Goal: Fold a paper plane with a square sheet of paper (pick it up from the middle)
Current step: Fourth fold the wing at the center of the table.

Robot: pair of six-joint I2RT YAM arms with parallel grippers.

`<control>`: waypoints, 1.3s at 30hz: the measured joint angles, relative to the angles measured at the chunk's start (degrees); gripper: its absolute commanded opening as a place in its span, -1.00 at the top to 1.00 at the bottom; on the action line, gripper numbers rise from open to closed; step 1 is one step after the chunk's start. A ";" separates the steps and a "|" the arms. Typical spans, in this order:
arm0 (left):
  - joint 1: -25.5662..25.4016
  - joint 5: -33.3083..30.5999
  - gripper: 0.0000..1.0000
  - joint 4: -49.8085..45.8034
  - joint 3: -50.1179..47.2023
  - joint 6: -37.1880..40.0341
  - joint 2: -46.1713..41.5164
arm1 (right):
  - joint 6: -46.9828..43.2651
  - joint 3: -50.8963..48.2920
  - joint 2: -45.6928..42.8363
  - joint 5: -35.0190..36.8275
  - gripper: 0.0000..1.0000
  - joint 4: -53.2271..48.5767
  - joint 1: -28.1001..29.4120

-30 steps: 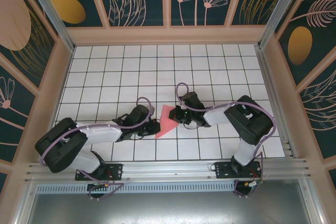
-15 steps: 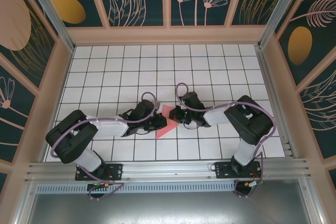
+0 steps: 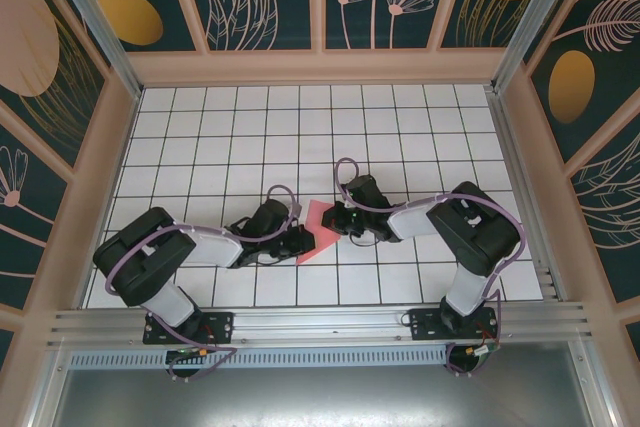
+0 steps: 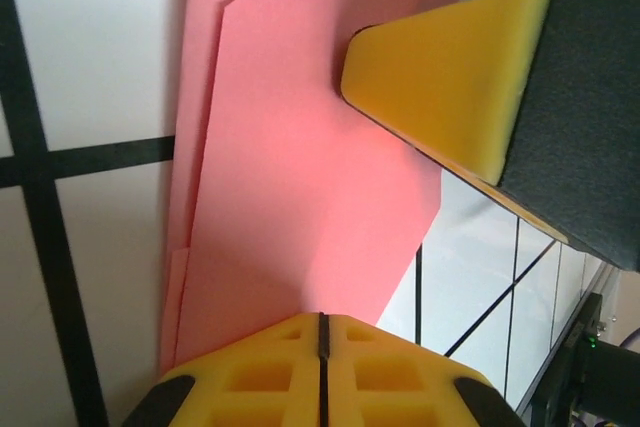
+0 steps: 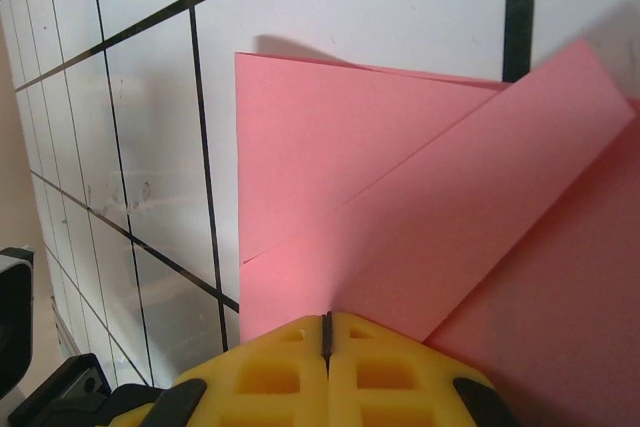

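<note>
The square sheet of paper [image 3: 318,228] lies flat on the white gridded surface [image 3: 200,127], toward its near middle, between the two arms; it is already creased into a smaller pointed shape, with one corner aimed at the near edge. The left fingers [image 3: 298,239] are clenched together with nothing visible between them, and their tips rest at the sheet's left edge; in the left wrist view these fingers [image 4: 285,342] show a closed seam, with the paper [image 4: 300,197] running out from under them in overlapping layers. The right fingers [image 3: 340,219] are likewise clenched and sit on the sheet's right side; in the left wrist view one yellow pad [image 4: 450,77] lies on the pink. In the right wrist view the closed fingers [image 5: 285,342] rest over the folded flaps [image 5: 400,197], one diagonal layer crossing another.
</note>
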 measured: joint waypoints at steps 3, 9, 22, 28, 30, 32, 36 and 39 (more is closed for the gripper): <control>-0.02 0.17 0.82 1.79 -2.69 0.24 -1.81 | -0.02 0.02 0.00 0.02 0.90 -0.02 0.00; -0.24 0.20 0.81 0.15 -4.87 0.92 -4.90 | -0.24 0.17 0.00 0.02 0.91 -0.44 -0.02; -2.73 -0.90 0.83 -5.51 -9.27 1.73 -12.85 | -1.11 0.98 0.00 0.07 0.91 -2.19 -0.07; -3.15 -0.92 0.87 -11.08 -11.10 1.57 -18.49 | -1.42 1.27 0.00 0.13 0.90 -2.75 -0.07; -3.26 -1.40 0.85 -15.45 -11.72 1.25 -22.38 | -1.51 1.38 0.00 0.22 0.91 -2.91 -0.07; -3.45 -2.58 0.81 -20.00 -11.85 0.83 -26.77 | -1.51 1.42 0.00 0.24 0.90 -2.97 -0.07; -3.45 -5.79 0.71 -23.63 -11.04 0.22 -34.03 | -1.51 1.49 0.00 0.24 0.90 -3.06 -0.07; -3.39 -7.37 0.69 -22.93 -9.18 0.00 -33.75 | -1.51 1.49 0.00 0.26 0.90 -3.06 -0.07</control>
